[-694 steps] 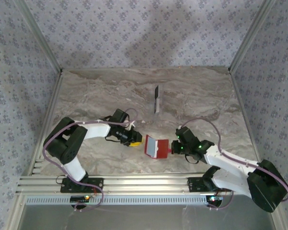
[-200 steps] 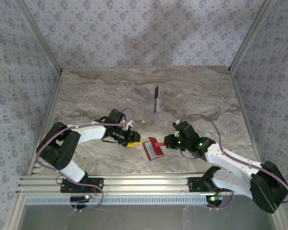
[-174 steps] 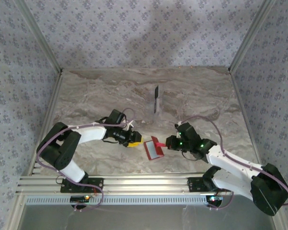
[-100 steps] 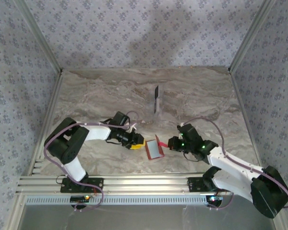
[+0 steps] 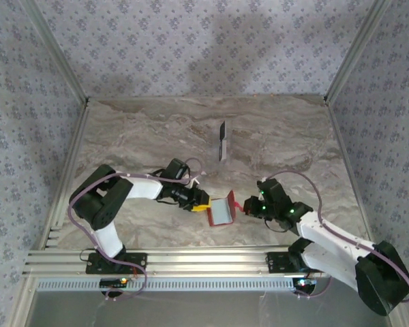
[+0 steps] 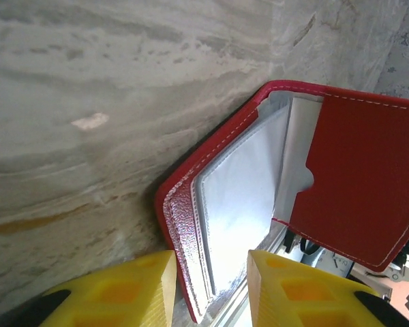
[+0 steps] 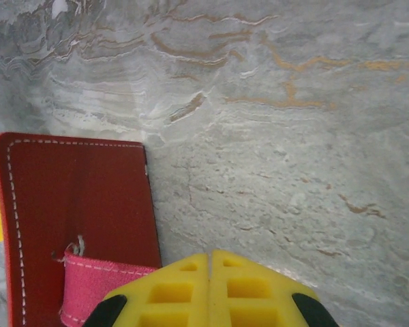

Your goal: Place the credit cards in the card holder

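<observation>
Right jaws pinch the pink strap (image 7: 102, 286) of the open card holder (image 7: 75, 204) — left jaws, narrowly parted, straddle its edge. One dark and one pale credit card (image 5: 222, 141) stand well away.

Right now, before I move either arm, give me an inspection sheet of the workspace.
Surface: marbled table, nothing spilled.
Job's things: red wallet open between the arms; one dark and one pale card apart, farther back.
Clutter: nothing seen.
Grippers: left gripper jaws apart around the wallet's edge; right gripper shut on its pink strap.
Cables: purple cables loop along both arms.
Surroundings: patterned walls, metal rail in front.
</observation>
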`<state>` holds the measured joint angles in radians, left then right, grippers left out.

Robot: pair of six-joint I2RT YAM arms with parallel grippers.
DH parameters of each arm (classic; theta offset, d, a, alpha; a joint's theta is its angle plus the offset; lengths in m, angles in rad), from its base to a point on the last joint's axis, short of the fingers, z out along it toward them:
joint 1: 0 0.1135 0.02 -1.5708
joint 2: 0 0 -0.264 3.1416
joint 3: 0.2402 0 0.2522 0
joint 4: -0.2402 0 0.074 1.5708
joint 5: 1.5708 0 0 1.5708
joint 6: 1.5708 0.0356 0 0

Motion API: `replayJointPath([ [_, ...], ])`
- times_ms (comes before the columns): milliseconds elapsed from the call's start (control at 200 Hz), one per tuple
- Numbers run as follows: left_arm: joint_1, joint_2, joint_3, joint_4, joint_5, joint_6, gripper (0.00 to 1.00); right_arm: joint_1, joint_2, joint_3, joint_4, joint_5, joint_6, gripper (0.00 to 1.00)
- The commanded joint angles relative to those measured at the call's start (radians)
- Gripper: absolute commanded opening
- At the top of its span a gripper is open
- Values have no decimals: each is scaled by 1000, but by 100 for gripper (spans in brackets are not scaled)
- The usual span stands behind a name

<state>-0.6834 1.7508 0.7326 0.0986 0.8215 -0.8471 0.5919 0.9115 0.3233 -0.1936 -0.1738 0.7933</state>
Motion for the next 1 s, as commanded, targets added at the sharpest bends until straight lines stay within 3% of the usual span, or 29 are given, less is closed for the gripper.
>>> replayJointPath([
  [0,-10,-2,27,-18,-15,16,32,-23,-33,-14,-62,-14,-23,0],
  [280,-28,-51,86,-211,-130,95,42,-76,-63,-26,-95,-32,-40,0],
  [465,-40,-34,119,-208,-122,83,42,-115,-45,-25,-94,-55,-49,0],
  [730,-56,-16,158,-232,-127,78,31,-151,-40,-34,-76,-88,-78,0],
  [995,-58,-8,170,-235,-127,65,13,-180,-33,-38,-58,-126,-104,0],
])
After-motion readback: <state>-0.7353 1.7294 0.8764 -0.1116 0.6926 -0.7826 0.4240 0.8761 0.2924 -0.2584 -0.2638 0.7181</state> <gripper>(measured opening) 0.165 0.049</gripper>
